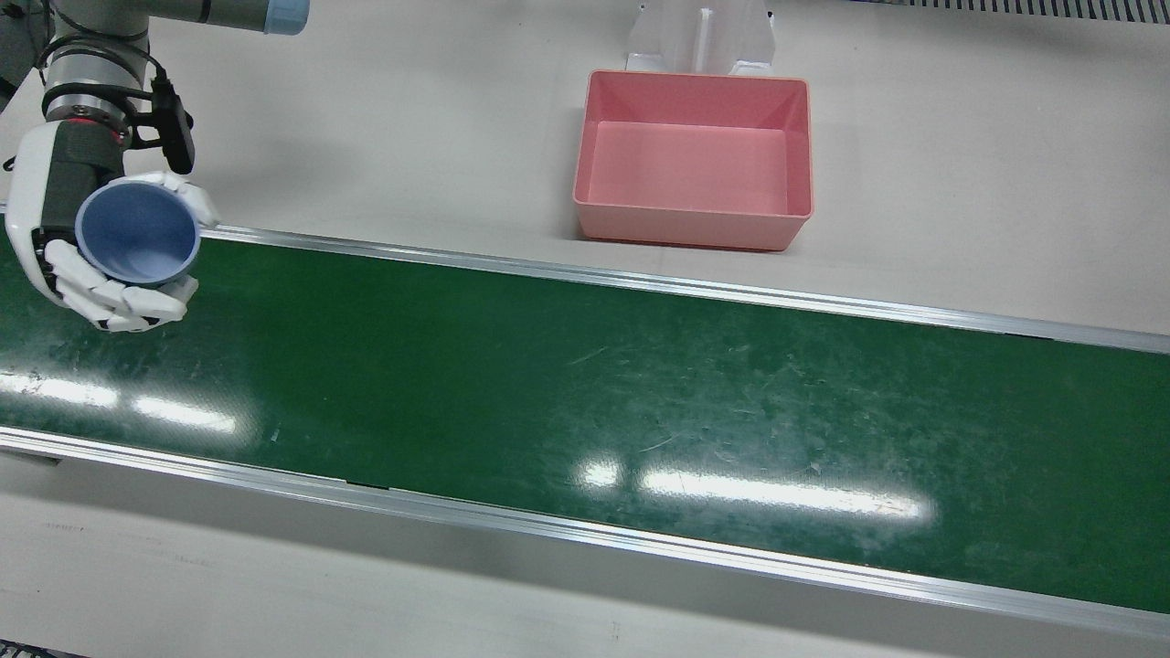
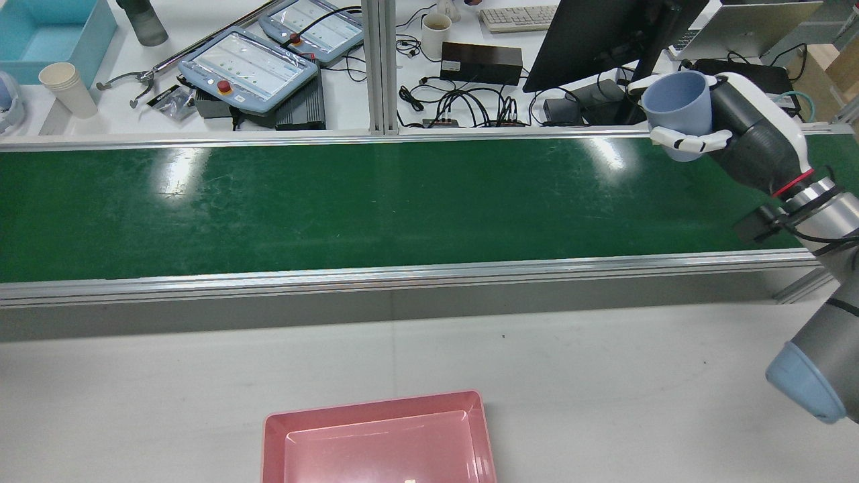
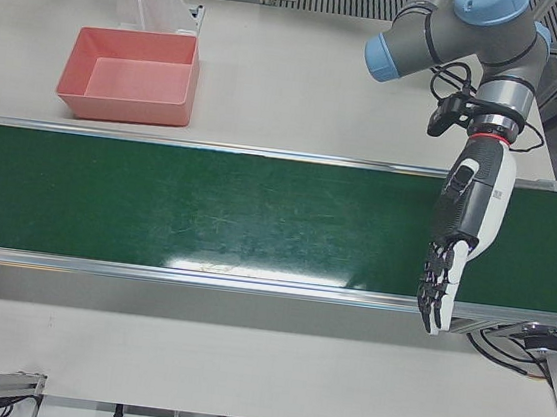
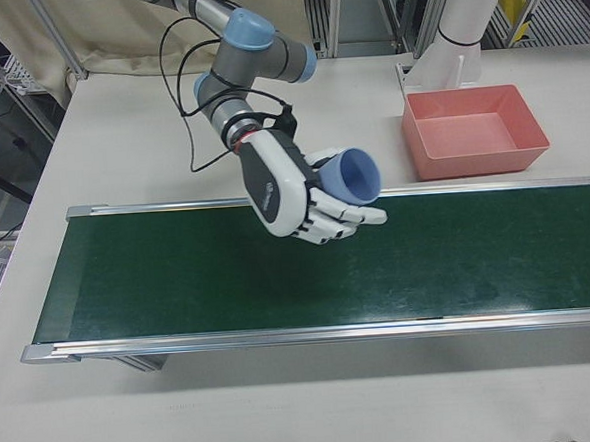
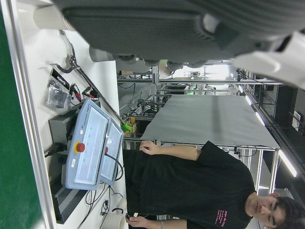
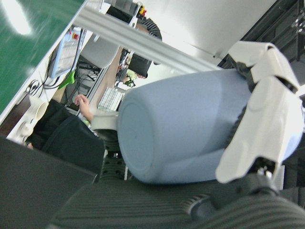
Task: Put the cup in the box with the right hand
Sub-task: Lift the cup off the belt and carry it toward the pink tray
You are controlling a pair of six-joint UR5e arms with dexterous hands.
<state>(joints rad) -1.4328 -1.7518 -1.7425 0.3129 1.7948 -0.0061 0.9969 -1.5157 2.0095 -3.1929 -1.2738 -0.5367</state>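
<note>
My right hand (image 1: 50,196) is shut on a light blue cup (image 1: 137,233) and holds it above the far edge of the green belt (image 1: 585,402), at the front view's left. The cup's mouth faces up toward that camera. The cup also shows in the rear view (image 2: 678,100), the right-front view (image 4: 357,175) and the right hand view (image 6: 181,143). The pink box (image 1: 686,228) stands empty on the white table behind the belt, well to one side of the cup. My left hand (image 3: 462,229) is open and empty, fingers straight, over the belt's other end.
A white pedestal (image 1: 699,37) stands right behind the box. Beyond the belt, a desk holds teach pendants (image 2: 248,67), paper cups (image 2: 67,87), cables and a monitor (image 2: 597,33). A person (image 5: 200,186) stands by that desk.
</note>
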